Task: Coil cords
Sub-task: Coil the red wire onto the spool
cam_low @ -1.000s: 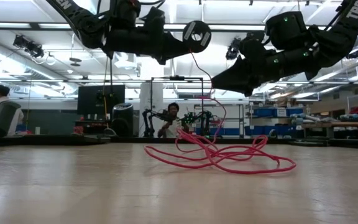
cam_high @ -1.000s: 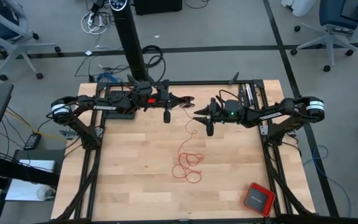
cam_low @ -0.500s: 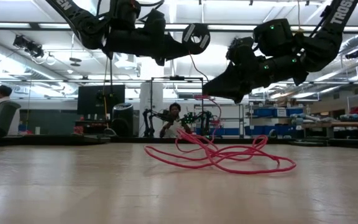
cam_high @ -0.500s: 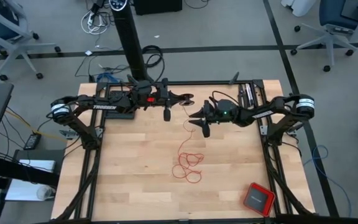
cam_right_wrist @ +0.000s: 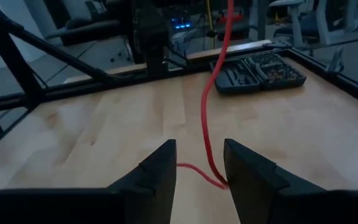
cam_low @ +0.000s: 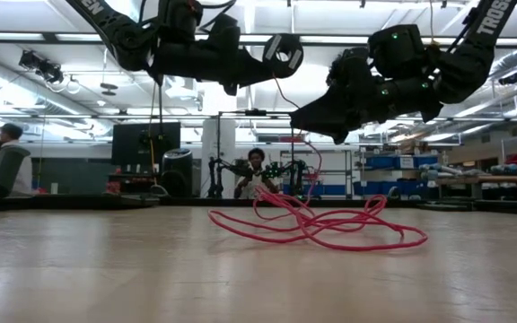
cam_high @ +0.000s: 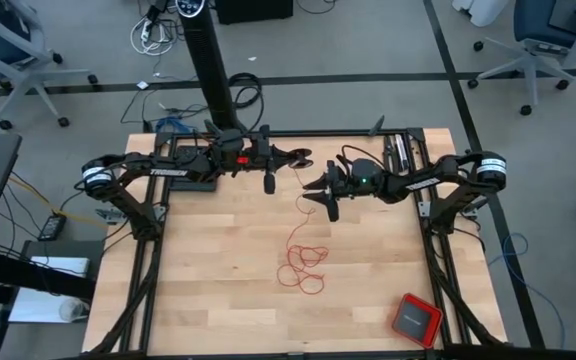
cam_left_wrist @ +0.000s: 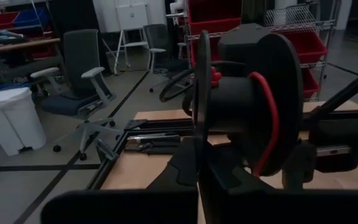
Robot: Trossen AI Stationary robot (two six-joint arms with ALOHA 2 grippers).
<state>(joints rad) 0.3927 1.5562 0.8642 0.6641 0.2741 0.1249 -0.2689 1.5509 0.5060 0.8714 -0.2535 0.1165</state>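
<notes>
The thin red cord lies in loose loops [cam_high: 303, 265] [cam_low: 321, 224] mid-table. One strand [cam_high: 304, 205] rises from them to a black spool [cam_high: 301, 157] [cam_left_wrist: 247, 106] with a few red turns on it. My left gripper [cam_high: 290, 158] [cam_low: 260, 65] is shut on that spool, high over the far middle of the table. My right gripper [cam_high: 310, 192] [cam_low: 302, 112] hangs open just right of the strand. In the right wrist view the strand [cam_right_wrist: 207, 124] runs down between its two fingers [cam_right_wrist: 157, 171]. My left gripper pinches the near rim of one spool flange [cam_left_wrist: 200, 146] between its two fingers, coming level from the table's left. The spool is lifted clear of the table, its flanges standing upright, and the cord hangs slack below it. My right gripper stands astride the strand, which passes close by one fingertip [cam_right_wrist: 238, 177]; whether they touch I cannot tell.
A red square box [cam_high: 415, 318] sits near the table's front right corner. A black bit case [cam_right_wrist: 257, 73] lies at the far left of the table. The camera pole [cam_high: 213, 70] stands behind the far edge. People sit in the room beyond [cam_low: 257, 170].
My right gripper has swung a little toward the table's left, in toward the hanging strand, and has turned slightly while staying open. The loops on the table and the spool in my left gripper have kept still.
</notes>
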